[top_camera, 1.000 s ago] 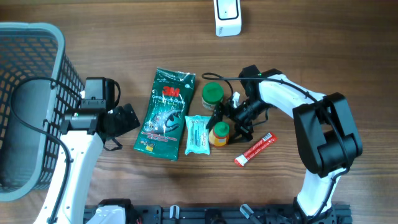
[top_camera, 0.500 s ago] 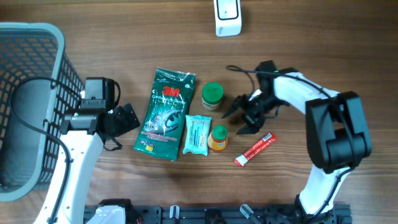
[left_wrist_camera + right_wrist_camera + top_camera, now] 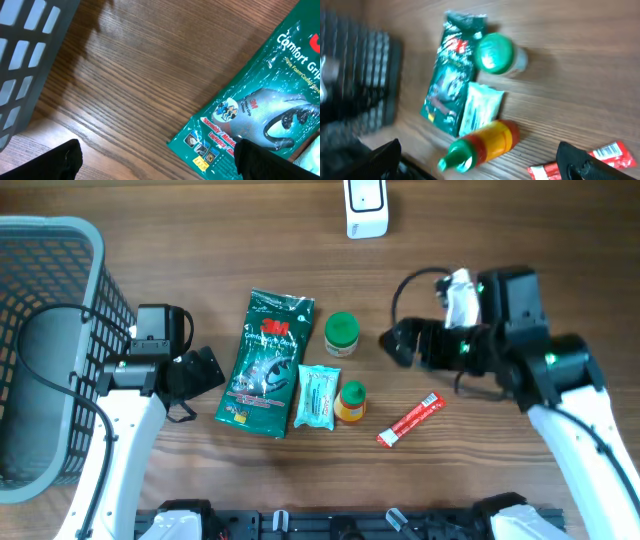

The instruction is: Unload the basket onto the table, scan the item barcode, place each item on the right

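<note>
Counting what's on the wooden table (image 3: 560, 240), using the green glove pack (image 3: 268, 365) as my reference: seven items, one of each. The pack itself, one green-lid jar (image 3: 342, 333) just right of its top half, one wipes packet (image 3: 318, 396) right against its lower right edge, one little orange bottle (image 3: 351, 401) a bit further right past the wipes, and one red stick packet (image 3: 409, 420) further right and lower still.

One white scanner (image 3: 365, 210) sits well up and right of the pack, and one grey basket (image 3: 108, 310) is off to its left.

Left gripper (image 3: 162, 160) hangs just left of the pack, fingers spread, nothing in them. Right gripper (image 3: 480, 160) is right of the pack, beyond the jar, fingers wide apart and empty too.
</note>
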{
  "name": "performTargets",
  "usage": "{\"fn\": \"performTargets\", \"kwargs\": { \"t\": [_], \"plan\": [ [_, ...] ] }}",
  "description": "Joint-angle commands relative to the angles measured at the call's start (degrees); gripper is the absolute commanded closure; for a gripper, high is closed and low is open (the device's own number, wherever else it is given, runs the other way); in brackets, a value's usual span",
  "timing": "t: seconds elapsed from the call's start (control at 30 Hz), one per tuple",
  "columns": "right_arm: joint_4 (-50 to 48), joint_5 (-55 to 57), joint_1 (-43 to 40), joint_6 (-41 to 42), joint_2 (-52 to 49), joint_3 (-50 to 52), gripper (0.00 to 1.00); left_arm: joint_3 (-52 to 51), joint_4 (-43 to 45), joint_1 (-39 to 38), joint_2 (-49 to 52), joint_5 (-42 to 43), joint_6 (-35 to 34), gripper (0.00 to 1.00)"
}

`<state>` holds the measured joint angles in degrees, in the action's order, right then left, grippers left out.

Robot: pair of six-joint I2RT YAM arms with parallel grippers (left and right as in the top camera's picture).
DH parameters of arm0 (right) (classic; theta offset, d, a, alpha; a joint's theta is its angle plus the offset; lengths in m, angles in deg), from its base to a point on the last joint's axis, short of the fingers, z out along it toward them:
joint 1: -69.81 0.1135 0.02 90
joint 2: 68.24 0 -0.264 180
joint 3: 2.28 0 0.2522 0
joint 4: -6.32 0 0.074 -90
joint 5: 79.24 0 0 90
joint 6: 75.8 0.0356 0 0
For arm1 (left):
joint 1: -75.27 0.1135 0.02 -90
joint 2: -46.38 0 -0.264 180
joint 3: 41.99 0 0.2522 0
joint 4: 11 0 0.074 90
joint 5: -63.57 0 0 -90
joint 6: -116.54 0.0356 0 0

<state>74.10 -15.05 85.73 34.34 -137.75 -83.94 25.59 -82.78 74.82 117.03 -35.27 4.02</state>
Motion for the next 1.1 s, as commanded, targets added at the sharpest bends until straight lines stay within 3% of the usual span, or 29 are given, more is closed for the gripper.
{"fn": "performTargets", "kwargs": {
  "t": [0.0,0.2,0.33,0.57,0.7,1.0,1.07],
  "plan": [
    [1.60,9.77,8.70,-6.23,-0.61,-0.02,0.01,-0.37,-0.02,0.35,-0.57,0.28,1.14,0.00],
    [1.57,21.51,20.61,-0.61,-2.16,-2.23,0.00,-0.37,-0.02,0.35,-0.57,0.28,1.11,0.00],
    [0.46,29.22,22.58,-0.48,-4.02,-5.86,0.00,-0.37,-0.02,0.35,-0.57,0.28,1.14,0.00],
    [6.88,23.19,25.03,-3.87,-18.45,-16.39,0.01,-0.37,-0.02,0.35,-0.57,0.28,1.14,0.00],
    [13.55,21.16,25.07,-2.05,-20.04,-16.35,0.01,-0.37,-0.02,0.35,-0.57,0.28,1.14,0.00],
    [12.17,15.82,27.17,-1.88,-23.54,-13.11,0.02,-0.37,-0.02,0.35,-0.57,0.28,1.14,0.00],
    [11.58,16.06,28.02,-1.14,-25.62,-13.07,0.06,-0.37,-0.02,0.35,-0.57,0.28,1.11,0.00]
  ]
}}
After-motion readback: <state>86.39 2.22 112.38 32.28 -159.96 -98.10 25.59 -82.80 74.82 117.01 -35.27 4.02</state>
